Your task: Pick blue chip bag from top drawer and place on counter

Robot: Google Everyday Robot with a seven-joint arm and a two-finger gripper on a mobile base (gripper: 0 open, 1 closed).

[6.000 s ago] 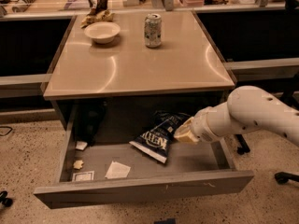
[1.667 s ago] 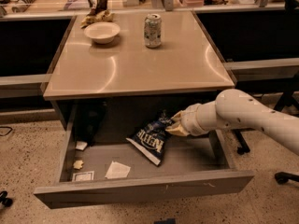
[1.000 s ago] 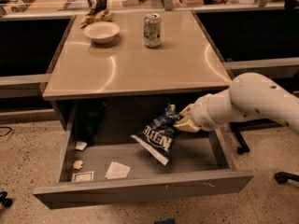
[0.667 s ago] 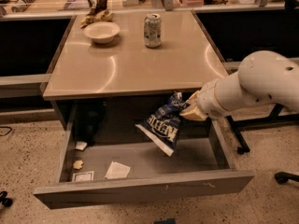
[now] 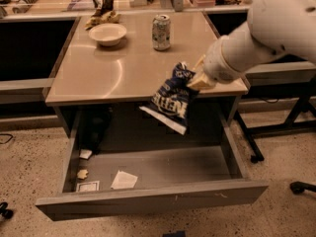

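Lifted clear since a moment ago, the crinkled navy-blue chip bag (image 5: 170,98) now dangles at frame centre above the open grey metal top drawer (image 5: 148,201), beside the front edge of the glossy beige counter (image 5: 98,78). My gripper (image 5: 196,81) pinches only its upper corner, so snagging that edge could pull it loose. My white arm (image 5: 266,28) reaches in from the upper right, wrist angled down-left.

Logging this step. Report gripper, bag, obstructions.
Gripper shut on blue chip bag at counter front edge. Bag hangs above top drawer. Can and bowl farther back.

"KETTLE" on blue chip bag (image 5: 170,101) in pincer (image 5: 196,80)
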